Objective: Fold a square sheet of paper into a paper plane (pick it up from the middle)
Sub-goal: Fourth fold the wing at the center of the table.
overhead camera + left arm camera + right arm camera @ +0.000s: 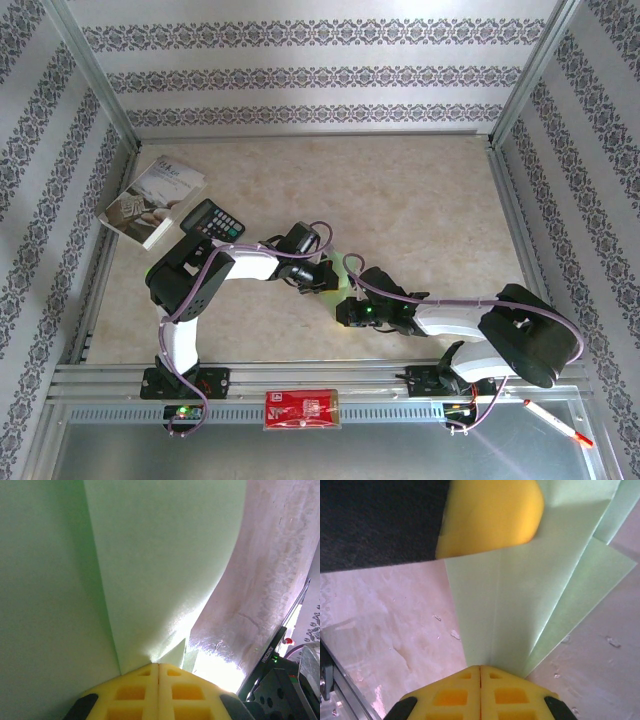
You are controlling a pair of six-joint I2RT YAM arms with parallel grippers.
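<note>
Across the middle of the table point(430, 200), slightly right of centre and towards the near side, both arms meet over the green paper point(520, 605). I see it folded into overlapping layers with a straight crease running down its length. It is pinched from two sides.

On my left wrist camera the left gripper point(158, 666) has its yellow pads pressed tight together with an edge of the paper caught between them. The sheet rises away from the pads and curves overhead.

On the right wrist camera the right gripper point(480, 668) is likewise clamped flat, holding the narrow end where the folded layers come together. One of the left arm's yellow fingers sits on the paper at the top of that view.

The surface is pale beige with a faint marbled pattern, glossy enough to catch glare, and I can make out a few small specks on it near the paper.

At the far left corner a booklet point(155, 198) lies at an angle, with a black calculator point(212, 220) just beside it. Along the near edge runs a metal rail point(330, 378), and below it a red packet point(301, 409) lies between the two bases. A pen point(558, 424) lies off to the right.

Wallpapered walls point(320, 75) with ornate grey bands close in three sides, framed by aluminium posts point(90, 70).
</note>
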